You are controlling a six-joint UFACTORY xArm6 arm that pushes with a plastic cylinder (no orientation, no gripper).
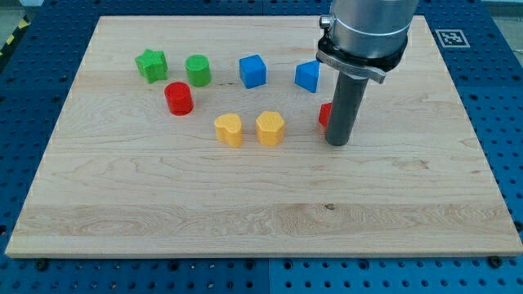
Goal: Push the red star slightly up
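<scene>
The red star [324, 115] lies right of the board's middle, mostly hidden behind my rod; only its left edge shows. My tip [338, 142] rests on the board just below and right of the red star, touching or nearly touching it. A blue block [308, 76] sits just above the red star.
A green star [151, 64], a green cylinder [198, 70] and a red cylinder [178, 98] sit at the upper left. A blue cube [253, 71] is at the top middle. Two yellow blocks [230, 129] [270, 128] lie left of my tip. The wooden board [245, 204] sits on a blue pegboard.
</scene>
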